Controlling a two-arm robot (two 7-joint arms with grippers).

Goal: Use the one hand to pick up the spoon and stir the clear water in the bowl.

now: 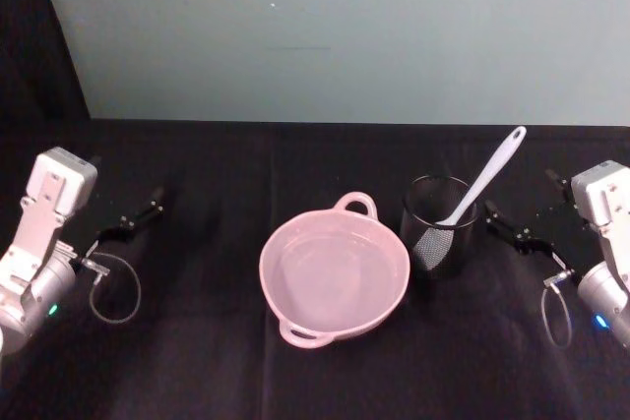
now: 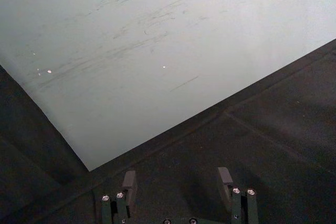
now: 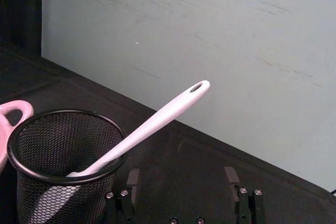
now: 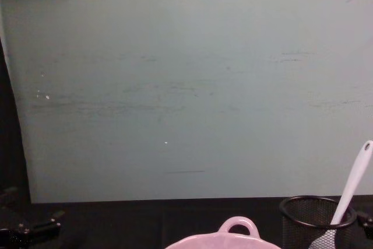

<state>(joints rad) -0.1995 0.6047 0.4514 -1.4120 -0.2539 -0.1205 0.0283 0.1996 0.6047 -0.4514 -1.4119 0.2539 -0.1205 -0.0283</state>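
1. Head view: the pale pink bowl [image 1: 273, 248] is sitting at the middle of the table [image 1: 197, 361], toward its front edge. It is holding clear water that is hard to tell from the glaze. A black mesh cup [image 1: 433, 243] is standing just beside the bowl, on its right. The spoon [image 1: 487, 179] is leaning in the cup blade down, with the blade half hidden by the mesh. The left gripper [image 1: 138, 218] is resting near the table's left edge, with open cloth lying between it and the bowl. The right gripper [image 1: 512, 228] is resting near the right edge, just beside the cup.
2. Left wrist view: the left gripper [image 2: 177, 182] is holding its fingers apart and empty over bare cloth, facing a pale wall [image 2: 157, 51].
3. Right wrist view: the right gripper [image 3: 181, 179] is also spread and empty. The cup [image 3: 47, 140] is partly cut off, and the spoon's [image 3: 163, 114] holed handle is sticking out over its rim.
4. Chest view: the bowl [image 4: 236, 225] is cut off, showing its loop handle. The cup [image 4: 300, 217] and spoon [image 4: 352, 188] are standing at its right.
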